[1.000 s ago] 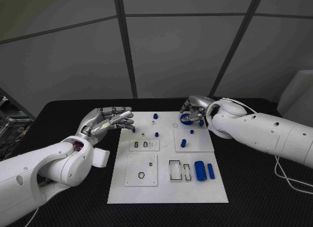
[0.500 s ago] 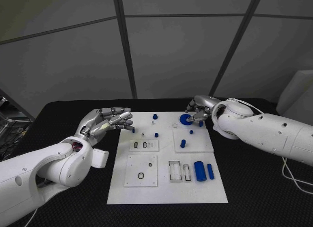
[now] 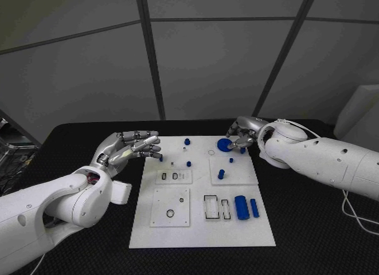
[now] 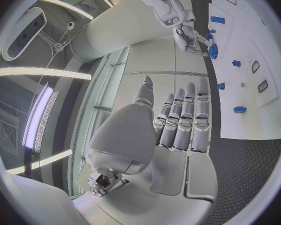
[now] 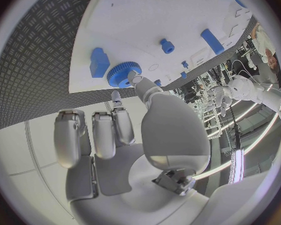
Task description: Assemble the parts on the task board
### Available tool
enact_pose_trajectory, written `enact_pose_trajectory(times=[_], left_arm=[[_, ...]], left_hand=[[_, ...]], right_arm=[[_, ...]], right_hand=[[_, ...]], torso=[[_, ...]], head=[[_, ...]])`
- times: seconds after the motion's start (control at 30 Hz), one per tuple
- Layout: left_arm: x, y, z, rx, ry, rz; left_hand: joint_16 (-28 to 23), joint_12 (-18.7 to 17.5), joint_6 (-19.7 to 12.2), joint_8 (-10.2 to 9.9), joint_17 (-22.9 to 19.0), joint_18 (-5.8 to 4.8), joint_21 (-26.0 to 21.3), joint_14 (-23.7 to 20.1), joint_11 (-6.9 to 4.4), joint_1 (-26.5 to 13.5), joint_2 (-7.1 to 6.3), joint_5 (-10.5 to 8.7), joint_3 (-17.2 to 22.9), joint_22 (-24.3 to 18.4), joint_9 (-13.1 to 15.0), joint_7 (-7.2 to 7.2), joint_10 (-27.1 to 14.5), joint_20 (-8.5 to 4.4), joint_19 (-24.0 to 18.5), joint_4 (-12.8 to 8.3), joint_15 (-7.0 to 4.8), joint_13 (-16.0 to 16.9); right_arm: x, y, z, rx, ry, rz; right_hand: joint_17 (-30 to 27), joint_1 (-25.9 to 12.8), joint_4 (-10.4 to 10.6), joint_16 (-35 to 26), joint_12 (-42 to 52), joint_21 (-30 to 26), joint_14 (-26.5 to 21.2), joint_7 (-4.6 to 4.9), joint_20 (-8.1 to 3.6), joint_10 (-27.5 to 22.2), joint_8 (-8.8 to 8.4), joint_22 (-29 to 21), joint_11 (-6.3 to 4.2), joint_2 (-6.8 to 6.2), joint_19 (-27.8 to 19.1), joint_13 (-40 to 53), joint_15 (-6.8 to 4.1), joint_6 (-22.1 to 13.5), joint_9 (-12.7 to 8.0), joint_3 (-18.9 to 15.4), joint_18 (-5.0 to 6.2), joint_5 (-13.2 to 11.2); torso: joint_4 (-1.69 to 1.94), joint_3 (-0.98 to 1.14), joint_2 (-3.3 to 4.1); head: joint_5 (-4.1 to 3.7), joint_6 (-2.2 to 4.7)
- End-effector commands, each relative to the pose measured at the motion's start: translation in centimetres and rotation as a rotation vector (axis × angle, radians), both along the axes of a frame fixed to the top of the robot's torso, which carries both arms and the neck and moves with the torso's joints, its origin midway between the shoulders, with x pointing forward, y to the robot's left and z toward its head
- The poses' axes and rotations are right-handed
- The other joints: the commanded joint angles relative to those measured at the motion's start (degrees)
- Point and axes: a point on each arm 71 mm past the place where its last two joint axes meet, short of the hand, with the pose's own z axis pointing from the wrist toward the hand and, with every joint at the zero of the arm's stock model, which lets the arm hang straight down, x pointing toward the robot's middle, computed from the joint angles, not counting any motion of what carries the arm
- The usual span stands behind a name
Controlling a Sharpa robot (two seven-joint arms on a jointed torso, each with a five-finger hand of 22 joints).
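The white task board (image 3: pixel 202 226) lies in the middle of the black table. At its far right corner my right hand (image 3: pixel 243 136) touches a blue gear (image 3: pixel 225 145) with its thumb. In the right wrist view the gear (image 5: pixel 122 74) sits at the fingertips (image 5: pixel 135 78), on the board (image 5: pixel 134 20). My left hand (image 3: pixel 131 146) hovers at the board's far left edge with its fingers (image 4: pixel 181 117) stretched out and nothing in them. Small blue pegs (image 3: pixel 187 140) stand on the far half of the board.
Two blue cylinders (image 3: pixel 241 207) lie side by side at the board's near right, beside empty rectangular slots (image 3: pixel 211 206). Black rings (image 3: pixel 170 213) sit on the near left plate. A blue block (image 5: pixel 98 61) stands close to the gear.
My right hand has shifted slightly to the right, and the gear now shows more fully. The left hand has stayed in place.
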Motion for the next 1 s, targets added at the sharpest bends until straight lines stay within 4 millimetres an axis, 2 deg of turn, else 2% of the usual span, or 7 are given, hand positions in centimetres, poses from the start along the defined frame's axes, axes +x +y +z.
enact_pose_trajectory(times=[0.03,0.43,1.0], left_arm=[[0.01,-0.14,0.09,0.0,-0.003,-0.012],[0.11,-0.1,0.04,0.002,-0.001,-0.008],[0.15,-0.06,0.01,0.002,0.0,-0.007]], left_hand=[[-0.1,-0.4,-0.4,-0.4,0.1,-0.78,-0.3,-0.3,0.14,0.0,0.39,-0.17,0.0,-0.1,0.1,-0.15,-0.5,0.12,-0.4,-0.3,0.05,-0.1],[-0.1,-0.4,-0.5,-0.4,0.2,-0.77,-0.3,-0.3,0.13,0.0,0.56,-0.29,-0.1,-0.1,0.1,-0.14,-0.7,0.12,-0.3,-0.5,0.03,-0.1],[-0.1,-0.4,-0.5,-0.4,0.2,-0.77,-0.3,-0.3,0.13,0.0,0.56,-0.29,-0.1,-0.1,0.1,-0.14,-0.7,0.12,-0.3,-0.5,0.03,-0.1]], right_arm=[[0.11,0.2,-0.05,0.004,0.02,0.004],[0.38,0.58,-0.45,-0.001,0.056,0.01],[0.49,1.02,-0.56,-0.003,0.046,0.013]], right_hand=[[4.9,-0.4,0.6,-0.4,-0.3,-0.3,3.6,0.0,0.42,-0.4,-0.02,5.8,0.06,-0.35,0.1,2.6,0.27,-0.6,0.1,-0.1,-0.17,-0.2],[5.1,-1.5,2.5,-0.4,0.0,-0.4,3.6,-0.33,0.31,-0.1,0.5,5.7,-0.2,0.25,0.1,2.9,0.1,0.8,0.8,0.1,-0.15,1.5],[6.3,-0.8,2.4,0.1,0.8,-0.1,4.0,-1.27,-0.28,0.5,1.57,6.6,-1.04,1.84,0.7,3.8,-0.56,5.6,2.1,2.6,-0.34,2.7]], torso=[[0.02,0.01,0.02],[0.03,-0.02,0.02],[0.04,0.02,-0.01]], head=[[0.06,-0.04],[-0.01,-0.37],[0.1,-0.62]])
